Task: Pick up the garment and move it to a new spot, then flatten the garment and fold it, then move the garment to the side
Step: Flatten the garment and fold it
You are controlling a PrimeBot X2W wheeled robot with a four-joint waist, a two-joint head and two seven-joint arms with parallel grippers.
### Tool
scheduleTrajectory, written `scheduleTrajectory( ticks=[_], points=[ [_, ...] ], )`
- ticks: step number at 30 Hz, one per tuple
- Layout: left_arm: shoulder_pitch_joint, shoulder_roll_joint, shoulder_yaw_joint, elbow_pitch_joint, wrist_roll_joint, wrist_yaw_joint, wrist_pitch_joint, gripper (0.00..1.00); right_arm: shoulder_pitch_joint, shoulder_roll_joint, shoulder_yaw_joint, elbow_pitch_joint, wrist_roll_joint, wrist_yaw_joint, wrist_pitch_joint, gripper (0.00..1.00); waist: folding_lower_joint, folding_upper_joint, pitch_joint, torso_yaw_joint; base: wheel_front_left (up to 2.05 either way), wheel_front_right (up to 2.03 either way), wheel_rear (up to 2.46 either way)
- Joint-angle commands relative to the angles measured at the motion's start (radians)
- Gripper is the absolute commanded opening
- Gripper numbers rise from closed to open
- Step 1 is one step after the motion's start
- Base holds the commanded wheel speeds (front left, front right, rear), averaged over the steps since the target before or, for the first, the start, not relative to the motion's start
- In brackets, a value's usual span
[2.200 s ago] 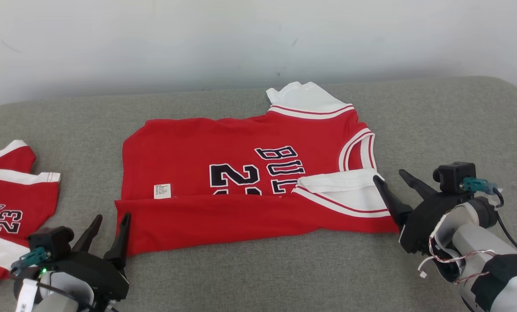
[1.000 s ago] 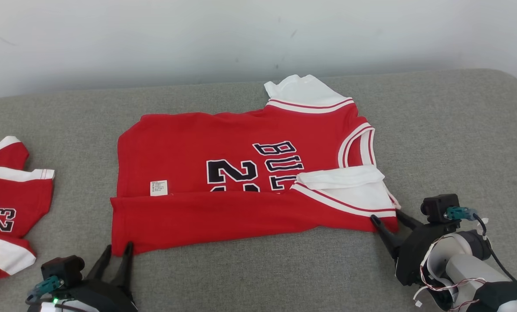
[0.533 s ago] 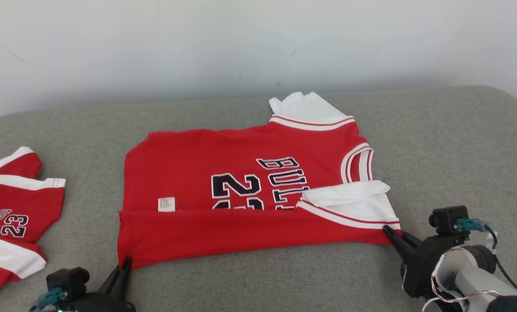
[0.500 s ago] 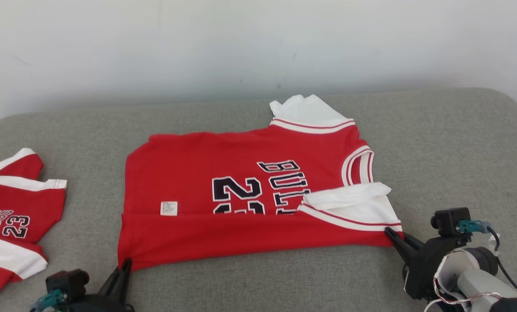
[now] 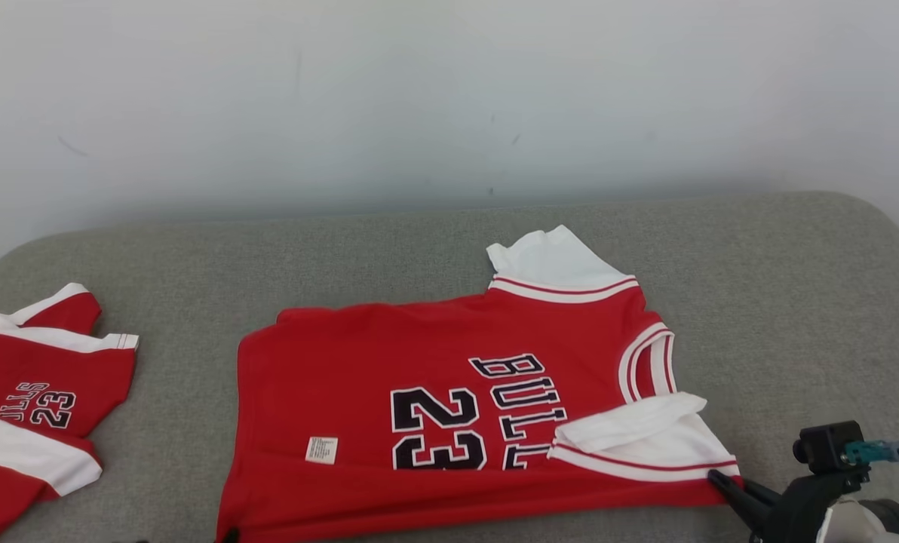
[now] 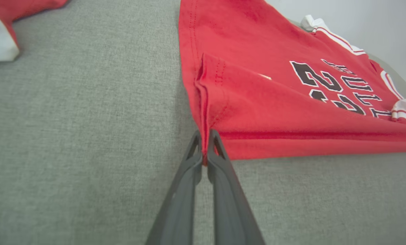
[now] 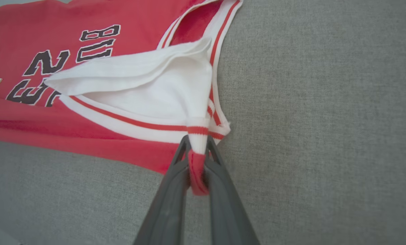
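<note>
The red jersey (image 5: 434, 392) is lying spread on the grey cushion (image 5: 796, 302), centre of the head view and running down toward 6 o'clock, with its near long edge folded back over itself. The left gripper (image 6: 204, 144) is pinching the hem corner at the jersey's 7 o'clock, fingers pressed together on the doubled red cloth. The right gripper (image 7: 197, 141) is clamping the shoulder corner at the jersey's 4 o'clock, fingers closed on a roll of red-and-white trim, with a white flap (image 7: 148, 81) lying folded just beyond. A second red garment (image 5: 35, 392) is sitting at 9 o'clock, well apart.
</note>
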Motion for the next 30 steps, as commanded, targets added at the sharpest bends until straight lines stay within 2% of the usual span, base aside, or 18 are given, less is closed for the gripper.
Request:
scheduleTrajectory(
  ticks=[1,8,14,15,16,17,18,24,30],
  points=[
    [0.030,0.025,0.011,-0.026,-0.005,0.018,0.009,0.00,0.024,-0.022,-0.027,-0.014,-0.009,-0.003,0.014,0.00,0.0001,0.0000,0.000,-0.001,0.00,0.00,0.00],
    [0.092,0.044,0.015,-0.132,-0.029,0.055,0.054,0.00,0.110,0.003,-0.116,-0.093,-0.053,-0.002,0.108,0.00,0.0001,0.0000,0.017,0.009,0.00,0.00,0.00],
    [0.103,0.034,0.007,-0.137,-0.045,0.058,0.069,0.00,0.157,0.053,-0.197,-0.110,-0.138,-0.002,0.175,0.00,0.0001,0.0000,0.017,0.020,0.00,0.00,0.00],
    [0.103,0.033,0.007,-0.135,-0.046,0.058,0.069,0.00,0.161,0.062,-0.210,-0.116,-0.152,-0.002,0.184,0.33,0.0001,0.0000,0.015,0.020,0.00,0.00,0.00],
    [0.105,0.032,0.012,-0.134,-0.045,0.066,0.057,0.35,0.163,0.071,-0.230,-0.125,-0.163,-0.002,0.184,0.54,0.0001,0.0000,0.014,0.020,0.00,0.00,0.00],
    [0.107,0.030,0.016,-0.133,-0.044,0.069,0.050,0.95,0.167,0.077,-0.247,-0.133,-0.174,-0.002,0.191,1.00,0.0001,0.0000,0.013,0.019,0.00,0.00,0.00],
    [0.110,0.029,0.018,-0.133,-0.040,0.077,0.041,1.00,0.174,0.079,-0.264,-0.142,-0.188,-0.002,0.197,1.00,0.0001,0.0000,0.012,0.019,0.00,0.00,0.00],
    [0.110,0.042,0.045,-0.162,-0.032,0.100,-0.004,1.00,0.209,0.105,-0.371,-0.229,-0.240,-0.002,0.221,1.00,0.0001,0.0000,0.009,0.016,0.00,0.00,0.00],
    [0.090,0.051,0.082,-0.198,0.005,0.140,-0.077,1.00,0.206,0.159,-0.455,-0.321,-0.319,-0.002,0.117,1.00,0.0001,0.0000,0.006,0.014,0.00,0.00,0.00]
  ],
)
